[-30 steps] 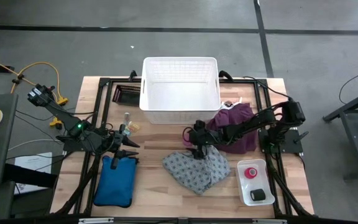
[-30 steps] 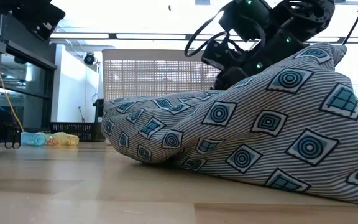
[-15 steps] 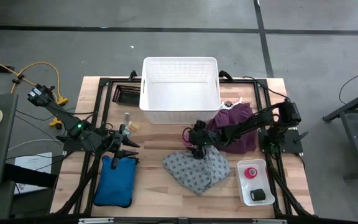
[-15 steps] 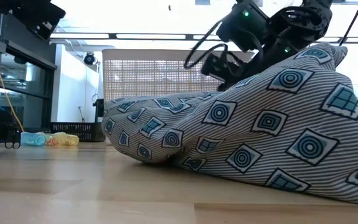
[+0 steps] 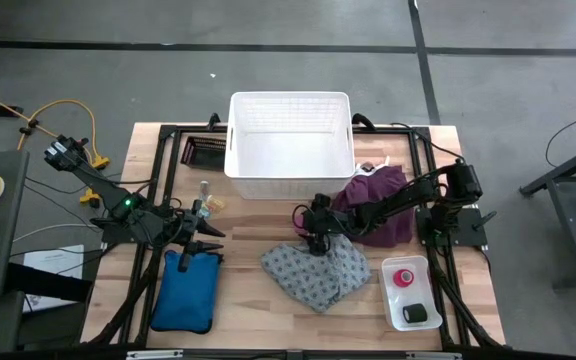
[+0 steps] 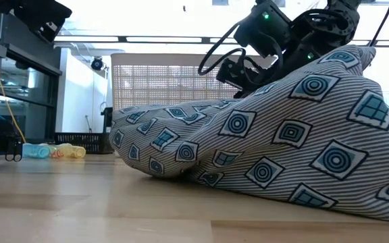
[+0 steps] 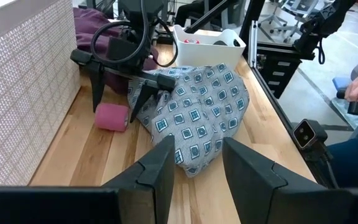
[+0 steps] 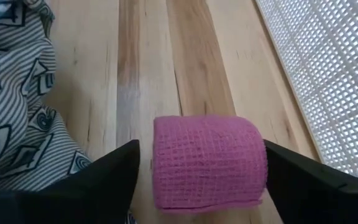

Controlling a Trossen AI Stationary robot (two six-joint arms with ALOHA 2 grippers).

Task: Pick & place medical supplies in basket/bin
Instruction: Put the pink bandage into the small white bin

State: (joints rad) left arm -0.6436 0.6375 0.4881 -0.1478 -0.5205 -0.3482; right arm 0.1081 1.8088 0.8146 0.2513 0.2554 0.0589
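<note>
A pink tape roll point(image 8: 207, 162) lies on its side on the wooden table, between the white basket point(image 5: 290, 145) and the grey patterned cloth point(image 5: 318, 275). My right gripper point(image 8: 201, 149) slants down over the roll, open, with one finger at each end of it. The purple cloth point(image 5: 383, 195) lies heaped under the right arm. Above the far end of a blue pouch point(image 5: 186, 290), my left gripper point(image 7: 197, 168) waits open and holds nothing. A small clear bottle point(image 5: 205, 190) lies on the table near it. My right gripper has its fingers on either side of the pink roll. One fingertip point(image 8: 278, 158) stands right at the roll's end face point(image 8: 261, 155), and I cannot tell whether it touches. At the other end a narrow gap shows. The roll rests on the table.
A small white tray point(image 5: 393, 300) at the near right holds a second pink roll point(image 5: 404, 277) and a small black block point(image 5: 418, 314). A dark rack point(image 5: 203, 152) stands left of the basket. Bare wood shows between the basket's near wall and the grey cloth.
My right gripper has sunk a little toward the table beside the grey patterned cloth. The cloth has kept its place.
</note>
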